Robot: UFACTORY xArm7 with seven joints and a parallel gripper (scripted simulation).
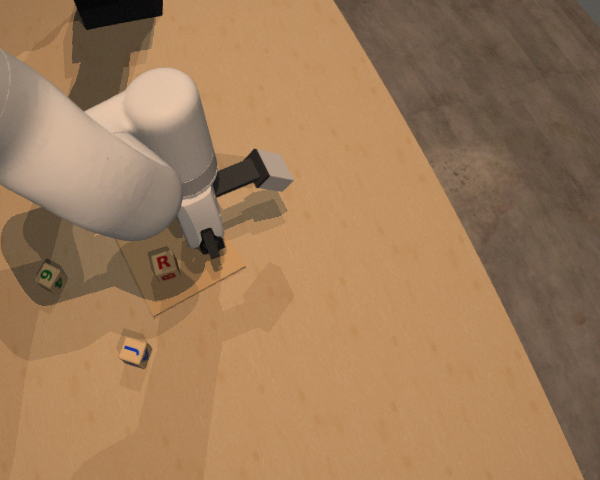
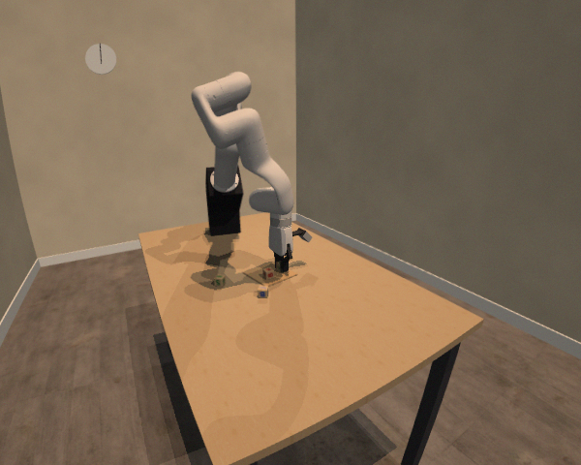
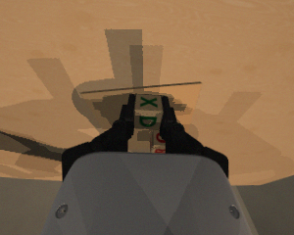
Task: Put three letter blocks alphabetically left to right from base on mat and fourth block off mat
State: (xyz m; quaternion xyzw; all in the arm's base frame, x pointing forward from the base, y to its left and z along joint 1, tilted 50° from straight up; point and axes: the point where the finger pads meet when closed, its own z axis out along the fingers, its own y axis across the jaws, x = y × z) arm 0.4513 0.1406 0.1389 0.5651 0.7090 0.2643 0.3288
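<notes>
My gripper [image 1: 214,253] [image 2: 282,267] [image 3: 147,104] is shut on a pale block [image 3: 147,113] with green letters, D and X on its visible faces, low over the mat [image 1: 155,301] [image 3: 187,104]. Whether this block touches the mat is unclear. The R block [image 1: 163,263] [image 2: 267,273] [image 3: 160,150] stands on the mat beside the gripper, red R on top. The J block [image 1: 134,351] [image 2: 262,292] lies on the table off the mat, blue J on top. A block with a green digit, 6 or 9, on top [image 1: 48,274] [image 2: 219,281] lies off the mat.
The black robot base [image 1: 119,11] [image 2: 224,215] stands at the back of the table [image 1: 341,335] [image 2: 351,320]. The wrist camera [image 1: 275,171] [image 2: 304,234] sticks out from the side of the gripper. The arm shades much of the mat and the green-digit block.
</notes>
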